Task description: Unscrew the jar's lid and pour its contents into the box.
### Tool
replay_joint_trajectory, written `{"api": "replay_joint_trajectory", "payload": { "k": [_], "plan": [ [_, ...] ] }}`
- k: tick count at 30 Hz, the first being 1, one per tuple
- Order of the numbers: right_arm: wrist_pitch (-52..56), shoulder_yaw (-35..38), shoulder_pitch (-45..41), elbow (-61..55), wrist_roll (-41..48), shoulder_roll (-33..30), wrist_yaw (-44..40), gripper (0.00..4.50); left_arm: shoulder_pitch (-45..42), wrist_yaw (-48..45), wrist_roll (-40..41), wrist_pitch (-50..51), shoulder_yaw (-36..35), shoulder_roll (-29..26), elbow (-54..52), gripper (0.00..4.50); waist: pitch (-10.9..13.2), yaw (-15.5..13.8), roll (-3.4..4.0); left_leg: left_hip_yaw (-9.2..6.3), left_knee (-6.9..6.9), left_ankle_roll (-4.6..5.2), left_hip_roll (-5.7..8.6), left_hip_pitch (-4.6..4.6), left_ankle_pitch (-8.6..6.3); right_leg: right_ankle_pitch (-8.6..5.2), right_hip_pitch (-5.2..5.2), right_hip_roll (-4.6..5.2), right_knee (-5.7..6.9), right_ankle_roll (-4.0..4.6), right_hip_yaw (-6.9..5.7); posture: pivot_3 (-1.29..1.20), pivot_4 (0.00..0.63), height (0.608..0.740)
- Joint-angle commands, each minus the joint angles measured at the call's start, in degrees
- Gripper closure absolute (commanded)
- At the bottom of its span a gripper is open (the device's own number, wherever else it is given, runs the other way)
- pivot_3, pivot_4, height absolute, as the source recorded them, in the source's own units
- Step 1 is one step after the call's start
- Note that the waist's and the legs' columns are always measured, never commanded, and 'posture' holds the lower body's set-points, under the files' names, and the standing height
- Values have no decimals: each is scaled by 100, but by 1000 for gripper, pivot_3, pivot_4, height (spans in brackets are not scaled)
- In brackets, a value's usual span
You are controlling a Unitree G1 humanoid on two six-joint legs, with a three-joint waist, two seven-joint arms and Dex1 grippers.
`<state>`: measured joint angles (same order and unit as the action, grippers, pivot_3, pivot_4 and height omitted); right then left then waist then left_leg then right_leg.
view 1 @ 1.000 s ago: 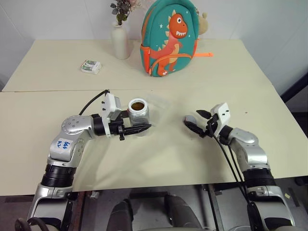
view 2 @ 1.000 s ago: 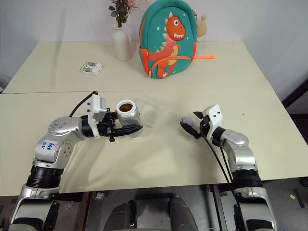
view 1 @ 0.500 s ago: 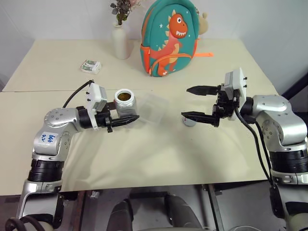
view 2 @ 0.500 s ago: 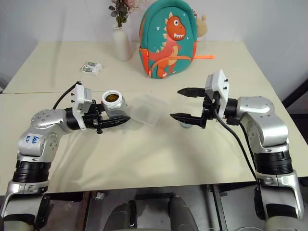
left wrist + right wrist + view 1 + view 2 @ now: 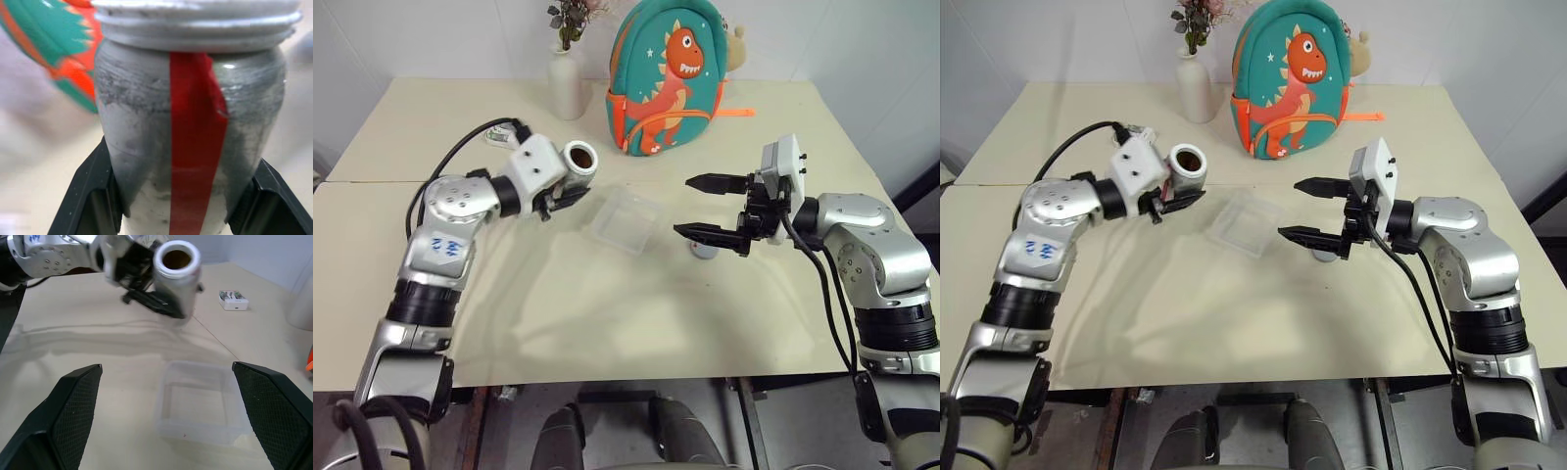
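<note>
My left gripper [image 5: 560,199] is shut on the jar [image 5: 578,160], a small silver-grey jar with a red stripe [image 5: 195,122]. It holds the jar above the table, lidless and about upright, mouth facing up. Dark brown contents [image 5: 176,258] show inside the mouth. The box [image 5: 624,219], a shallow clear tray, lies on the table a little to the right of the jar and below it. My right gripper [image 5: 685,206] hangs open and level to the right of the box, holding nothing. The silver lid [image 5: 705,251] lies on the table under its lower finger.
A dinosaur backpack [image 5: 668,73] and a white vase [image 5: 567,83] stand at the back of the table. A small white-green packet [image 5: 234,299] lies behind the left arm's cable. A seam [image 5: 372,182] runs across the tabletop.
My left arm has lifted the jar up and away and kept it about upright. My right gripper rose from the lid on the table, then held still.
</note>
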<state>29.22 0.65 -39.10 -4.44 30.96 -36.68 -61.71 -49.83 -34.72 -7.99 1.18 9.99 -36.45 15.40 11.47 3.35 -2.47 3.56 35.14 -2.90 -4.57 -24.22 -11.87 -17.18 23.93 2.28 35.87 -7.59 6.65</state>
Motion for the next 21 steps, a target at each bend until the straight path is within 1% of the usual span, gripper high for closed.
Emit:
{"api": "replay_joint_trajectory", "payload": {
  "k": [1,2,3,5,6,7,8,11,13,15,19,20,21],
  "plan": [
    [39,261,80,-271,157,34,195,20,-491,1371,-1429,-1334,492,-6,586,2365,0,-16,0,2,0,0,0,0,0,0,0,0,0,0,1,0,150,740],
    [48,282,118,-299,171,56,257,20,-650,1805,-1924,-1718,727,-18,752,2365,0,-28,0,1,-1,0,0,-1,0,0,1,0,-1,0,0,0,150,740],
    [54,295,143,-320,181,70,299,20,-762,2097,-2246,-1987,876,-19,897,2365,0,-41,0,1,-2,-1,0,-2,-1,0,1,1,-2,0,0,0,150,740],
    [104,362,246,-422,236,127,459,20,-1103,3456,-3916,-2507,1675,-253,1023,2365,0,-62,-1,3,-4,-3,0,-7,-3,0,4,1,-5,0,1,0,150,740],
    [125,398,288,-465,262,153,535,20,-1275,4143,-4689,-2503,2027,-332,1107,2365,0,-79,-1,4,-4,-3,0,-11,-3,0,9,0,-7,-1,1,0,150,740],
    [158,443,323,-501,305,188,619,20,-1418,4683,-5200,-2445,2259,-340,1247,2365,0,-94,-1,5,-5,-4,1,-17,-3,1,13,1,-7,-2,5,0,150,740],
    [185,479,344,-523,344,220,688,20,-1531,5119,-5547,-2309,2400,-316,1385,2365,0,-108,-1,9,-5,-4,1,-18,-4,1,16,1,-6,-3,8,0,150,740],
    [248,549,400,-605,455,343,904,20,-1853,6243,-6311,-1898,2717,-132,1840,2365,0,-130,-1,21,-4,-5,0,-24,-4,0,38,-1,10,-4,18,0,150,740],
    [259,571,429,-650,479,441,1049,20,-2127,6740,-6826,-1673,3047,18,2250,2365,0,-169,-1,22,-2,-7,0,-38,-2,0,59,-6,25,-4,21,0,150,740],
    [281,615,434,-668,534,540,1194,20,-2422,7092,-7270,-1470,3397,182,2729,2365,0,-188,-1,22,0,-9,-1,-41,0,0,64,-9,30,-4,19,0,150,740],
    [359,690,407,-737,665,710,1455,20,-2784,7739,-7757,-1334,3939,445,3444,2365,0,-190,-1,23,3,-9,0,-49,0,1,66,-8,24,-6,19,0,150,740],
    [373,693,416,-770,690,739,1504,20,-2837,7745,-7824,-1333,4058,527,3630,2365,0,-189,-1,23,2,-10,0,-52,0,1,69,-8,24,-7,19,0,150,740],
    [379,688,438,-807,710,760,1536,20,-2839,8033,-7968,-1184,4175,568,3662,2365,0,-188,-1,23,0,-10,0,-55,0,1,73,-8,23,-7,18,0,150,740]
  ]
}}
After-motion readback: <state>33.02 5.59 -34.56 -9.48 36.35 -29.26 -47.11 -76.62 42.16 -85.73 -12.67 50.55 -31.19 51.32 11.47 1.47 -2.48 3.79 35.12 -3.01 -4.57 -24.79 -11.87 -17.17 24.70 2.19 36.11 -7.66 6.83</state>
